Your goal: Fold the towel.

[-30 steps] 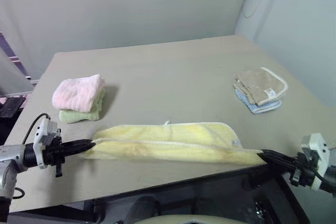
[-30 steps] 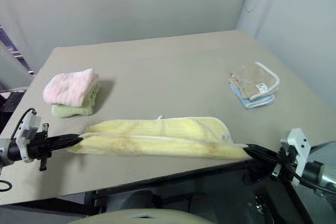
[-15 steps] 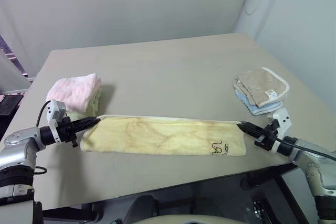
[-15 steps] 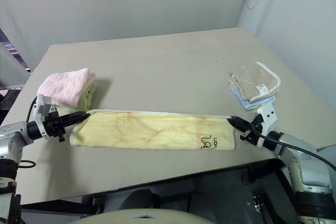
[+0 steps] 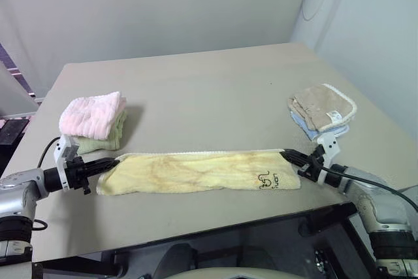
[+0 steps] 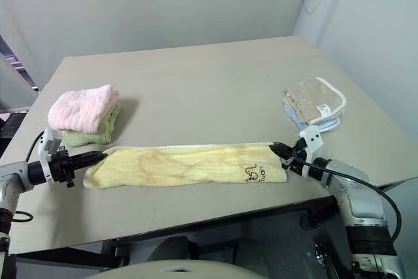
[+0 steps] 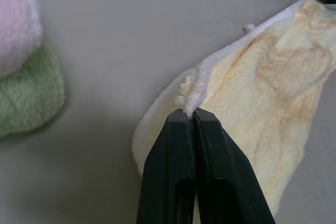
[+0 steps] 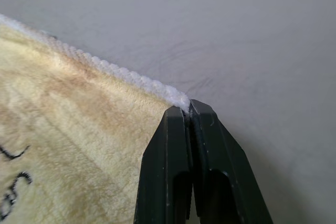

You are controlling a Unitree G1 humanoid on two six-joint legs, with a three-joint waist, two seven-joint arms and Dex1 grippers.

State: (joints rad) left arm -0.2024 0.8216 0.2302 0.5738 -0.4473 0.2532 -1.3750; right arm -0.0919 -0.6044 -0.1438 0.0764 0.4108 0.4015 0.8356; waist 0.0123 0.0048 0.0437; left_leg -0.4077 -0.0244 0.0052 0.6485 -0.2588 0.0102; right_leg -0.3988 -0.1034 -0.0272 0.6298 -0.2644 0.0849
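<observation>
Two grippers are holding the towel (image 5: pixel 199 172) by its far corners, one at each end. The left gripper (image 5: pixel 112 162) is pinching the whitish edge trim at the towel's left end, its black fingers (image 7: pixel 194 145) pressed together on the fabric. The right gripper (image 5: pixel 289 157) is doing the same at the right end, jaws clamped on the trimmed corner, as the right wrist view is showing plainly. The towel is lying stretched out as a long, narrow yellow strip near the front edge of the table (image 5: pixel 215 96), its far long edge drawn fairly straight between the two grippers. A small dark embroidered mark (image 5: pixel 269 178) is facing up near the right end.

Judging by its narrow shape, the towel is looking as though one lengthwise fold is already in place, though the layers are not clearly visible. What seems left is bringing one short end over to the other, perhaps more than once, to reach a compact stack. The near left corner is sitting a little rounded and rumpled, so it may need squaring.

A pink folded towel (image 5: pixel 93 114) is resting on a green one (image 5: pixel 104 140) just beyond the left gripper, and a beige towel (image 5: pixel 323 107) is lying on a blue one (image 5: pixel 305 124) beyond the right gripper.
</observation>
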